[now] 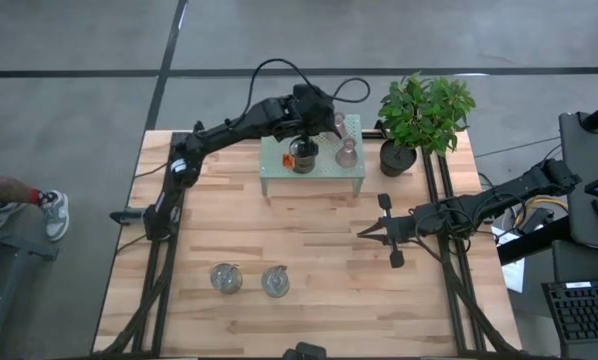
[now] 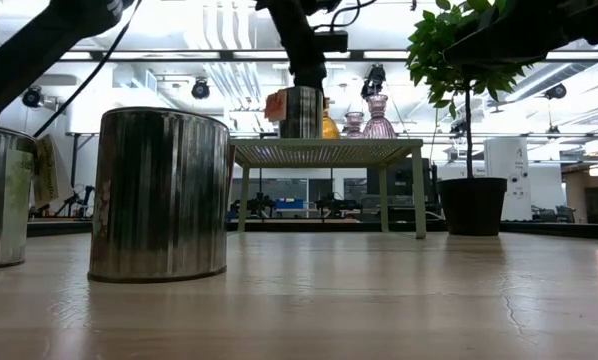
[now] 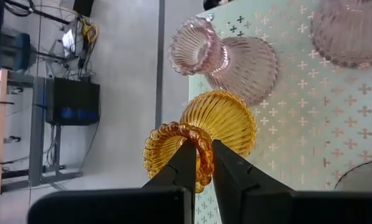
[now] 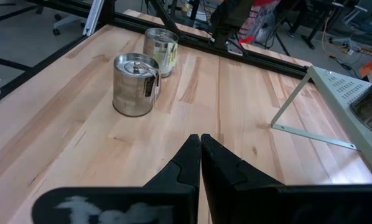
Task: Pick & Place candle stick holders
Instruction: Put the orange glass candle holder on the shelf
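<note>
Picking up seems under way: on the mesh shelf [image 1: 324, 170], the left gripper [image 3: 201, 163] pinches the amber holder's [image 3: 201, 134] beaded rim, fingers nearly closed; next, presumably lift it clear. Right gripper [image 4: 200, 149] waits closed beside the shelf

Right gripper [image 4: 200, 146]: two dark fingers pressing together with tips meeting, hovering over bare wooden table [image 4: 80, 143].

Silvery round jar [image 4: 135, 84]: standing upright on the table at 11 o'clock from the fingertips, well apart from them, lid knob showing on top.

Second silvery jar [image 4: 160, 51]: standing just beyond the first, farther along 11 o'clock, carrying a pale label.

Pale green mesh shelf [image 4: 351, 109]: sitting at 2 o'clock, one slanted leg resting on the wood.

Dark frame rail [image 4: 260, 62]: running along the table's far edge.
</note>
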### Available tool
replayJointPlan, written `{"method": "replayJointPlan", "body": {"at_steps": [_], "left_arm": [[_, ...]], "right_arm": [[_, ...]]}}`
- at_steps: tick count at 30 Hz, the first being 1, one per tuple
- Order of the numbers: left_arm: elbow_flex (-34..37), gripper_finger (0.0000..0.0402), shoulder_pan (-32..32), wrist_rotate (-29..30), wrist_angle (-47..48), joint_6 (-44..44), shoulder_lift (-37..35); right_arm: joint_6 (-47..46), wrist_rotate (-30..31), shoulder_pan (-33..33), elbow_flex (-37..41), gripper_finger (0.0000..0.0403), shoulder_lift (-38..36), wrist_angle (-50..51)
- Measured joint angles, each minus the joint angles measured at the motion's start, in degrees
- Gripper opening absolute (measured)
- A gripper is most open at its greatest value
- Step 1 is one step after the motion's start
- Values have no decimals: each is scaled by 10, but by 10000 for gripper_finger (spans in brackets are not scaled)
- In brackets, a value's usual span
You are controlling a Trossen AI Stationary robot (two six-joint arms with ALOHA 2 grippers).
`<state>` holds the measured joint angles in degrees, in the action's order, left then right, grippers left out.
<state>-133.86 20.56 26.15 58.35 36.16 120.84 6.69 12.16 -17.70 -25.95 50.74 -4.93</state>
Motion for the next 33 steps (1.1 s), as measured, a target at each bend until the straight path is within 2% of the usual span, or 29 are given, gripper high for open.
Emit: {"method": "replayJointPlan", "body": {"at_steps": [5, 13, 17, 21, 25, 29, 33], "left_arm": [[0, 30, 0, -1, -16, 30, 0], [-4, 30, 3, -6, -24, 26, 0], [-10, 30, 10, -23, -26, -19, -7], [-11, 30, 19, -95, -28, -105, -30], [-12, 30, 21, -73, -7, -168, -41], [-12, 30, 25, -53, -6, -188, -46], [-11, 30, 26, -75, -8, -240, -46]], "right_arm": [[-3, 0, 0, 0, 8, 0, 0], [-3, 0, 0, 0, 8, 0, 0], [-3, 0, 0, 1, 8, 0, 0], [-1, 0, 0, 3, 8, 0, -1], [-1, 0, 0, 6, 8, 1, -1], [-1, 0, 0, 6, 8, 0, -2], [-2, 0, 0, 6, 8, 0, -3]]}}
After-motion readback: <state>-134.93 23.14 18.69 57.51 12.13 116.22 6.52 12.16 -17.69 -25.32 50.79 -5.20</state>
